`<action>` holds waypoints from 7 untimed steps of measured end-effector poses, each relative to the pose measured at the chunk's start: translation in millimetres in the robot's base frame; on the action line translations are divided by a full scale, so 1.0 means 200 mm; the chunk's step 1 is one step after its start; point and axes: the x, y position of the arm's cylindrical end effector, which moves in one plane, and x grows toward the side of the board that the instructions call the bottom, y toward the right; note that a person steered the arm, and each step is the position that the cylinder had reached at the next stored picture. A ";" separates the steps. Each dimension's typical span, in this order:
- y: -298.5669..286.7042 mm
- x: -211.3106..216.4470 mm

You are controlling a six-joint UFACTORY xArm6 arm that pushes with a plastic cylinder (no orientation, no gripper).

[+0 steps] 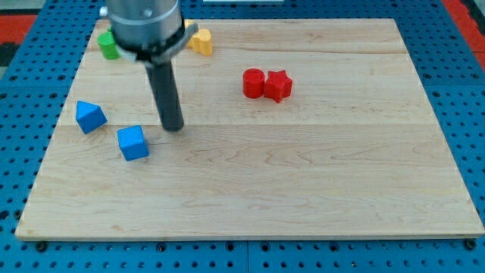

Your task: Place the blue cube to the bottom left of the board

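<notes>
The blue cube (132,142) lies on the wooden board (303,174) at the view's left, about mid-height. My tip (174,127) moves over the board just right of and slightly above the cube, a small gap apart from it. A second blue block (90,116), angular in shape, lies further left and a little higher.
A red cylinder (253,83) and a red star (277,85) touch each other near the top centre. A yellow block (201,41) and a green block (109,45) sit at the top left, partly hidden by the arm. Blue pegboard surrounds the board.
</notes>
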 end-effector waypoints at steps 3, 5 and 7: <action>-0.34 -0.04; -0.47 0.16; -0.34 -0.48</action>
